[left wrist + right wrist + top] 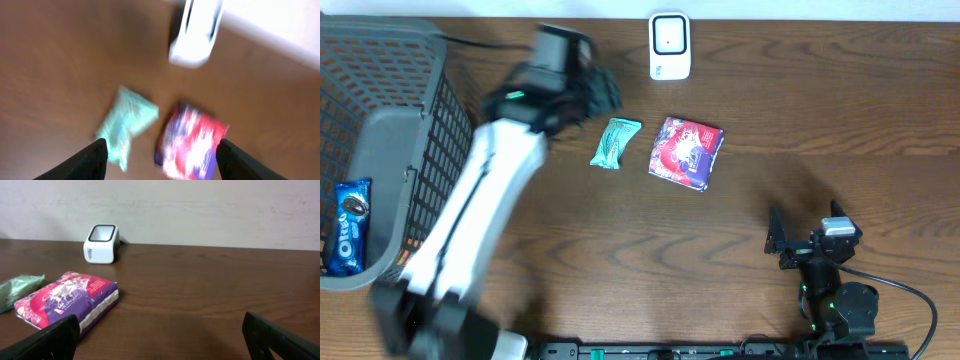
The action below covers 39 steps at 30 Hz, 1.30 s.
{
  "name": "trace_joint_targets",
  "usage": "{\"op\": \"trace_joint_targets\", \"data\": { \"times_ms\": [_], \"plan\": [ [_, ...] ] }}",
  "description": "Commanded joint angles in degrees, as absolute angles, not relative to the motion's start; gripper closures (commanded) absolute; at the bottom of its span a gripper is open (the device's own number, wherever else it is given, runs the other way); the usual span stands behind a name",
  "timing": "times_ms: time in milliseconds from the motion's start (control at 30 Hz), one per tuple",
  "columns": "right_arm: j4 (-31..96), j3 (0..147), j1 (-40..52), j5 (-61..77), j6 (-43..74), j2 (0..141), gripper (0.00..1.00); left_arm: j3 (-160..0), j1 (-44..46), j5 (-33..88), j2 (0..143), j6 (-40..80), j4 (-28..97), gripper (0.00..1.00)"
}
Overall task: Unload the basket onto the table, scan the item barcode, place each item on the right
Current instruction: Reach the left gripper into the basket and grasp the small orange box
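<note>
Left pincer (162, 145) is open: fingers spread, nothing between them. It hangs over the brown wooden worktop (840, 120), above the mint-green crinkled pouch (615, 142) and the red-and-purple glossy snack packet (686, 152); its wrist view is blurred. Both items lie flat mid-worktop, the pouch just left of the packet, close but not touching. The white boxy barcode scanner (669, 45) stands at the far edge beyond them, dark-rimmed pale window on top, apart from both. Right pincer (160, 325) is open wide and empty, low at the near right, well apart from the goods, pointing towards packet and scanner. The dark grey mesh basket (380, 120) sits at the left edge, with a blue Oreo pack (350, 225) inside on its near-left side.
</note>
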State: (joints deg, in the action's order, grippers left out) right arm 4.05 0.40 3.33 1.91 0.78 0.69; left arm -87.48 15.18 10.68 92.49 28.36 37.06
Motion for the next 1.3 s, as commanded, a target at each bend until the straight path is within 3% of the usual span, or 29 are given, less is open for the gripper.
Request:
{"op": "trace_joint_targets", "data": {
  "times_ms": [0, 100, 200, 500, 733, 933, 1267],
  "plan": [
    [4.27, 0.34, 2.81, 1.83, 0.14, 0.38, 0.01, -89.08, 8.21, -8.78, 81.62, 23.99, 37.06, 0.30],
    [4.27, 0.34, 2.81, 1.83, 0.14, 0.38, 0.01, -89.08, 1.80, -25.28, 77.23, 24.01, 37.30, 0.30],
    [4.27, 0.34, 2.81, 1.85, 0.14, 0.38, 0.01, -89.08, -8.49, -32.99, 75.55, 24.03, 40.12, 0.30],
    [4.27, 0.34, 2.81, 1.83, 0.14, 0.38, 0.01, -87.22, -25.30, -25.50, 82.50, 34.65, 55.02, 0.30],
    [4.27, 0.34, 2.81, 1.83, 0.14, 0.38, 0.01, -87.22, -26.72, -19.86, 91.20, 35.20, 63.16, 0.31],
    [4.27, 0.34, 2.81, 1.83, 0.14, 0.38, 0.01, -86.98, -26.72, -19.92, 97.03, 47.66, 73.21, 0.32],
    [4.27, 0.34, 2.81, 1.85, 0.14, 0.38, 0.01, -78.94, -26.72, -19.94, 101.73, 49.21, 69.84, 0.32]
  ]
}}
